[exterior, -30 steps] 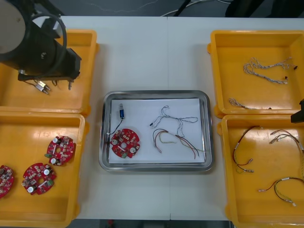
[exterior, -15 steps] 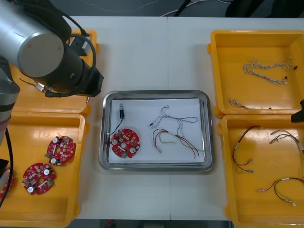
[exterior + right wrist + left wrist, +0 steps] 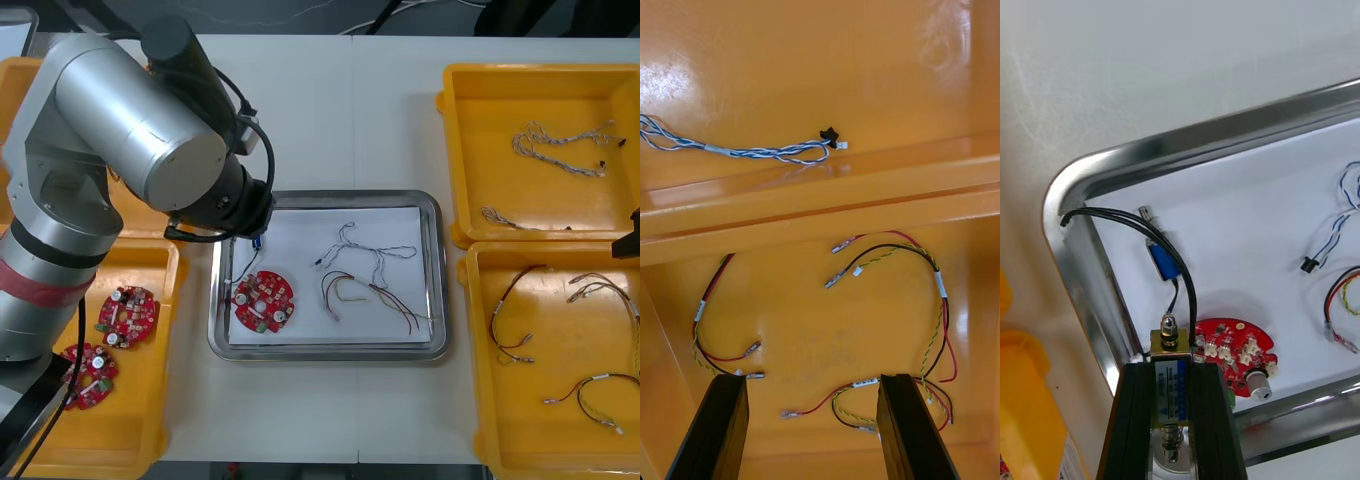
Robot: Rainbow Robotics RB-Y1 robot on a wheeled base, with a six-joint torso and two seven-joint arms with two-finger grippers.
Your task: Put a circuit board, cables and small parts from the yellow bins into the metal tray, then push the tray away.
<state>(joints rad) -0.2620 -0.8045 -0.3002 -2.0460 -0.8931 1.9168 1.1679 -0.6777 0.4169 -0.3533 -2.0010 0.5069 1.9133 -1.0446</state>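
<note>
My left gripper [image 3: 1172,379] is clamped on a small metal part [image 3: 1169,351] with a blue label, the fingers apart only by its width. It hangs over the left end of the metal tray [image 3: 1073,247], close to the round red circuit board [image 3: 1234,352] lying on the white inside. Black leads [image 3: 1097,211] run from the held part to the tray's corner, passing a blue part [image 3: 1163,261] that lies flat near that corner. Farther along the tray lie a twisted blue and white cable [image 3: 366,246] and a red and yellow cable [image 3: 372,293]. My right gripper [image 3: 814,424] stands wide and empty over the near right yellow bin [image 3: 812,330], above its red and yellow cables [image 3: 932,300].
</note>
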